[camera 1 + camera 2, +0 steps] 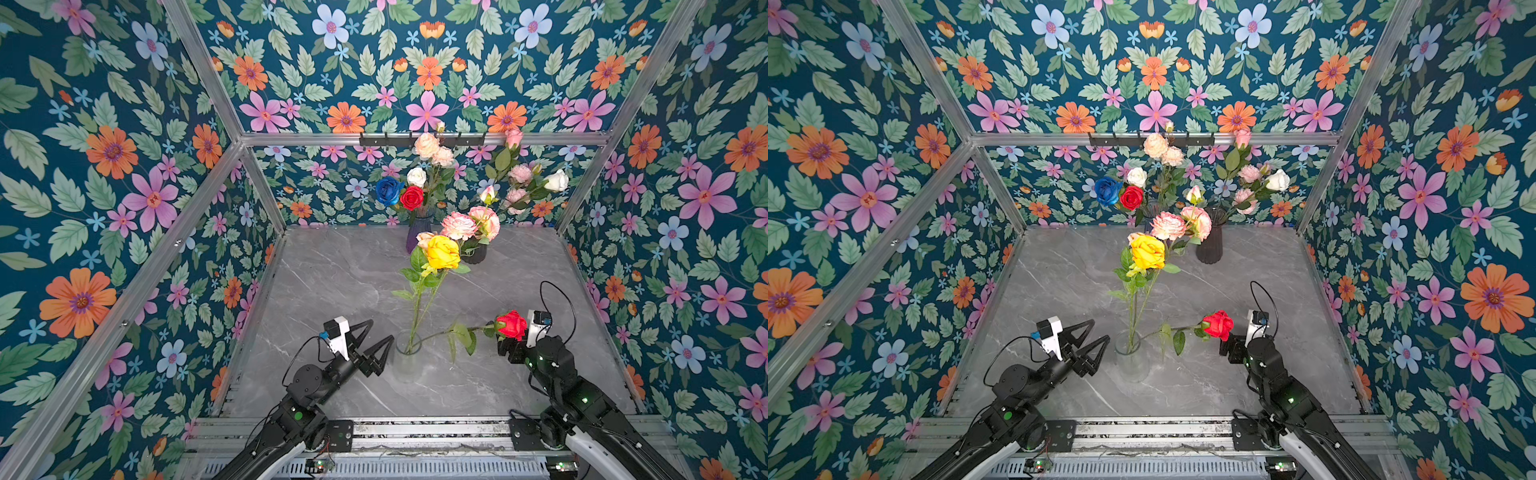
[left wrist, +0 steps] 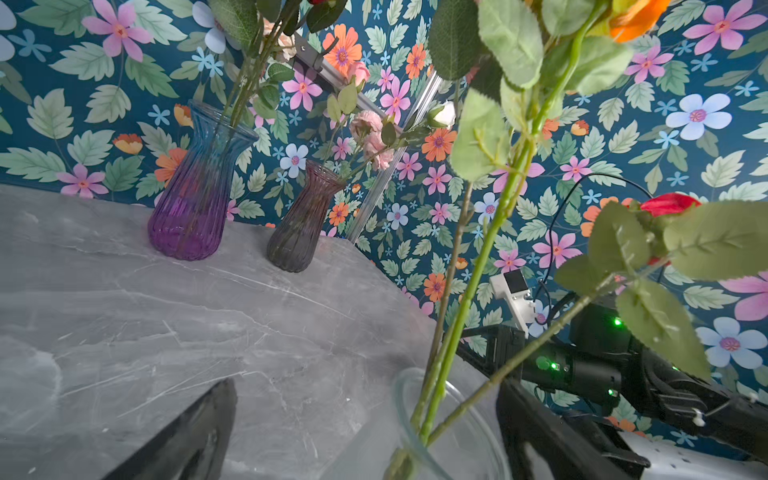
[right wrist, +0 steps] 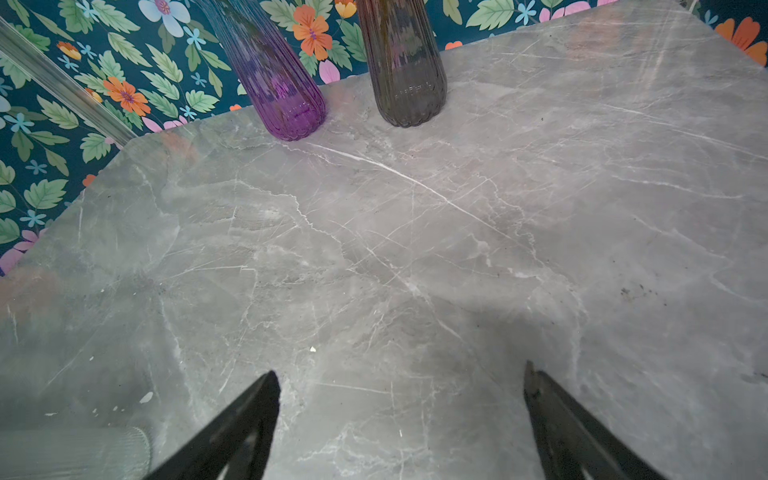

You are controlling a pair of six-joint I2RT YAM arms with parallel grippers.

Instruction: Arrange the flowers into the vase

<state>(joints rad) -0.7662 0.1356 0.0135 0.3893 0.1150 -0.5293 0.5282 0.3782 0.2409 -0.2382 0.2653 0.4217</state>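
Your left gripper sits with fingers spread wide, gripping nothing, just beside the clear vase, whose glass is hard to make out against the grey table. That vase holds the yellow rose and the red rose, the red one leaning over so its head partly hides your right gripper in both top views. The right wrist view shows those fingers, spread apart over the bare table.
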